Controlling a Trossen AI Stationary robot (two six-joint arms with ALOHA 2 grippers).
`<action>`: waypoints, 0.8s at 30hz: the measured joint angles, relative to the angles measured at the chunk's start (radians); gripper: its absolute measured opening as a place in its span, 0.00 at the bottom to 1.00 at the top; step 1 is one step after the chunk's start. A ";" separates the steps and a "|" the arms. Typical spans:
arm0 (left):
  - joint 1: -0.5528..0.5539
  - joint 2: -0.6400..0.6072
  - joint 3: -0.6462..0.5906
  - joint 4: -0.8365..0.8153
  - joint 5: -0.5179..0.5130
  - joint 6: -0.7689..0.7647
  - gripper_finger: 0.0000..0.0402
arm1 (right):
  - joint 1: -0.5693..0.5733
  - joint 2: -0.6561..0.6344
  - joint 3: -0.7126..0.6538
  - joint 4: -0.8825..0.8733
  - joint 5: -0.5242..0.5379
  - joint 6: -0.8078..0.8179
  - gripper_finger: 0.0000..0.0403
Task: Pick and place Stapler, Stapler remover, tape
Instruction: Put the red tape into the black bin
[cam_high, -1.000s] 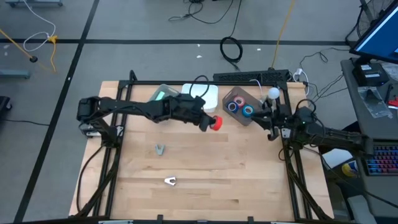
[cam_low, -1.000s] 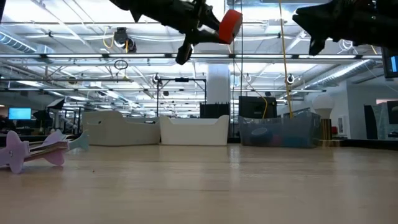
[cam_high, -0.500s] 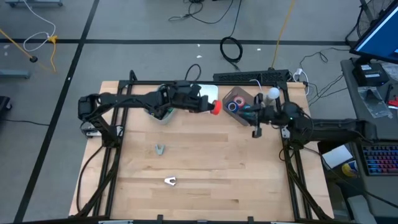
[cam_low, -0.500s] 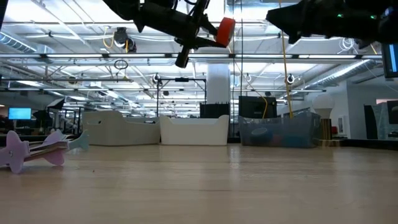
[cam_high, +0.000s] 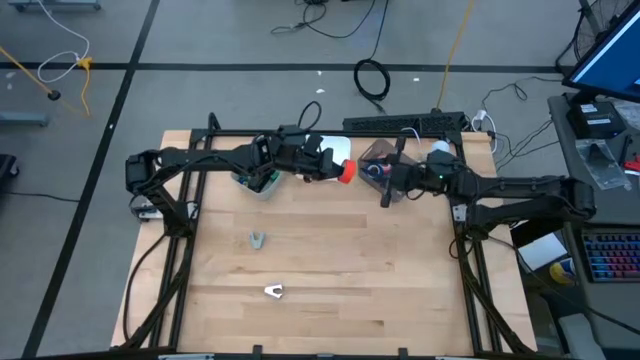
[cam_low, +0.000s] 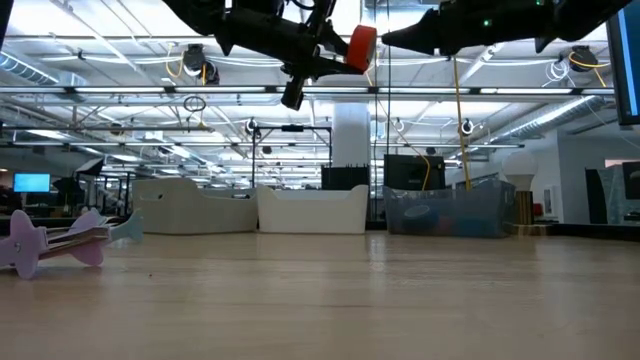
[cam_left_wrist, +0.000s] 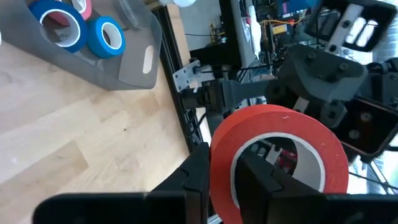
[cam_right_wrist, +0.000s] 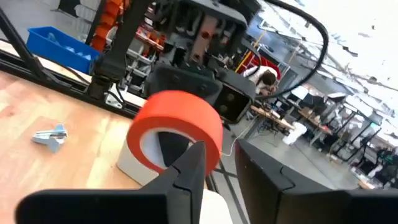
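Up above the desk (cam_high: 330, 270), toward twelve o'clock, the left tool (cam_high: 338, 170) pinches a red tape roll (cam_high: 346, 172) through its white centre. The right tool (cam_high: 384, 186) hovers just beside it at three o'clock, fingers slightly spread around nothing. Two blue rolls (cam_left_wrist: 84, 31) sit in the grey bin (cam_left_wrist: 134, 59).

A pale, matt wooden table (cam_high: 330, 270) is seen; beside its grey translucent plastic bin (cam_left_wrist: 124, 59), glossy red tape (cam_left_wrist: 280, 155) is shown.
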 joint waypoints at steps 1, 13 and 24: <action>0.001 0.000 0.000 0.000 0.000 0.000 0.13 | 0.004 0.003 0.003 0.003 0.001 -0.011 0.21; 0.023 0.000 0.000 0.002 0.000 -0.028 0.13 | 0.006 0.000 0.005 -0.019 0.001 0.016 0.43; -0.012 0.000 0.000 0.035 -0.053 -0.062 0.14 | 0.006 0.000 0.005 -0.009 0.000 0.016 0.43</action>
